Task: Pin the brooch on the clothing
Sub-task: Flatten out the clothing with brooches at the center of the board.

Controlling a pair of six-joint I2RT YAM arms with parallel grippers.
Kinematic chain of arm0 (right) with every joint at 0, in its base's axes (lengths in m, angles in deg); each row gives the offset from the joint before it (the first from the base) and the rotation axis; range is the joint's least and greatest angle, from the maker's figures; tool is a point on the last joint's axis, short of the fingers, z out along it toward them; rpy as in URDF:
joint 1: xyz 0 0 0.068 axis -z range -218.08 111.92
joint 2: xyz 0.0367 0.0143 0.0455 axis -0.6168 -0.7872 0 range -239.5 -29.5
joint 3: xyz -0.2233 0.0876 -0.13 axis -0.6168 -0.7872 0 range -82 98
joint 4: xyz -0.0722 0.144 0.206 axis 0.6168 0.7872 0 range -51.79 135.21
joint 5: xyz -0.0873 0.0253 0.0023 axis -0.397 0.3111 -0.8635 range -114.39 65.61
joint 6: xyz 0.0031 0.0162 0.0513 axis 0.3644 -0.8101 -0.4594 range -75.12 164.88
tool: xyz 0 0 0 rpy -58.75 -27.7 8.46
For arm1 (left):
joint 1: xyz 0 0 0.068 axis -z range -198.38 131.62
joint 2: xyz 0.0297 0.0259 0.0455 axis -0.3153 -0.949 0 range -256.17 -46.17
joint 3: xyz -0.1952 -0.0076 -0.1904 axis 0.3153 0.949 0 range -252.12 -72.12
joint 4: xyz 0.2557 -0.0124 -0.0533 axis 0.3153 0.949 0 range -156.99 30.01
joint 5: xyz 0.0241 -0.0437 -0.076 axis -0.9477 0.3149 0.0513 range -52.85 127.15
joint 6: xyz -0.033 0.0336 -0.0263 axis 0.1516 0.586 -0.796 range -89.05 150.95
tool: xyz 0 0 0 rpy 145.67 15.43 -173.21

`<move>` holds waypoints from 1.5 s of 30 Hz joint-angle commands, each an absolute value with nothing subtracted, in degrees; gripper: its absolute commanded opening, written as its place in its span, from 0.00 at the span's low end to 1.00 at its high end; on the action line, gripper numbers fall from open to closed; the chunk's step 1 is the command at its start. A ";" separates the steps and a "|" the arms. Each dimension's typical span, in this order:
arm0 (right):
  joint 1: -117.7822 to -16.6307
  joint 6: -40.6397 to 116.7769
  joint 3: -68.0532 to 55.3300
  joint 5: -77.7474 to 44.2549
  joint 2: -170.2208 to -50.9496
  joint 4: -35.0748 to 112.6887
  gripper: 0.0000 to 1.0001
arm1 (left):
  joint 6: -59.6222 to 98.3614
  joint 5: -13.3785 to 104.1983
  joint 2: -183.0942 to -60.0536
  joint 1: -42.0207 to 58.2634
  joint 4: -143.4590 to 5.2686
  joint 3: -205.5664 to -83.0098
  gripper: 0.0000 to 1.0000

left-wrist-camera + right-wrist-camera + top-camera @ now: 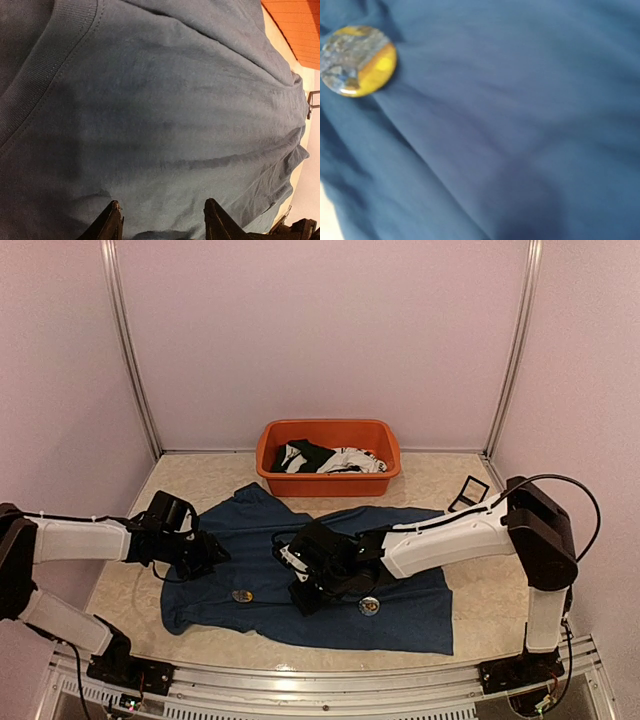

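Observation:
The navy T-shirt (400, 595) lies spread flat on the table. A round brooch (242, 595) lies on its lower left part, and a second round one (369, 606) lies right of my right gripper. My left gripper (207, 552) is open over the shirt's left side. Its fingertips (113, 220) stand apart just above the fabric (165, 125), near the ribbed collar (40, 75). My right gripper (300, 588) is low on the shirt's middle. Its fingers do not show in the right wrist view, which is filled by fabric (520, 125) and a yellow and blue-grey brooch (358, 60).
An orange tub (328, 429) holding black and white garments stands at the back centre, and its corner shows in the left wrist view (300, 25). A small black frame (468, 492) stands right of the shirt. Pale walls and metal posts close in the table.

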State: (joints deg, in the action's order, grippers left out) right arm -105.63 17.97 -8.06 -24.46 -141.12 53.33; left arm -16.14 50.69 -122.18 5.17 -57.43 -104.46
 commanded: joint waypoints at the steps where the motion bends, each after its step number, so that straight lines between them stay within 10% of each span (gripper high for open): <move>1: -107.19 19.69 -4.41 -18.64 -146.40 49.51 0.00 | -15.74 54.06 -125.47 4.25 -62.74 -105.62 0.53; 32: -113.47 21.06 -11.11 -8.14 -147.62 50.74 0.00 | -17.55 59.16 -144.87 -1.06 -72.08 -111.99 0.37; 39: -114.59 21.26 -9.36 -9.01 -148.55 53.29 0.00 | -18.84 61.22 -145.71 -1.22 -73.50 -111.92 0.44; 45: -113.09 21.50 -6.80 -11.65 -143.49 57.15 0.21 | -18.62 59.90 -137.10 -1.17 -69.29 -110.10 0.66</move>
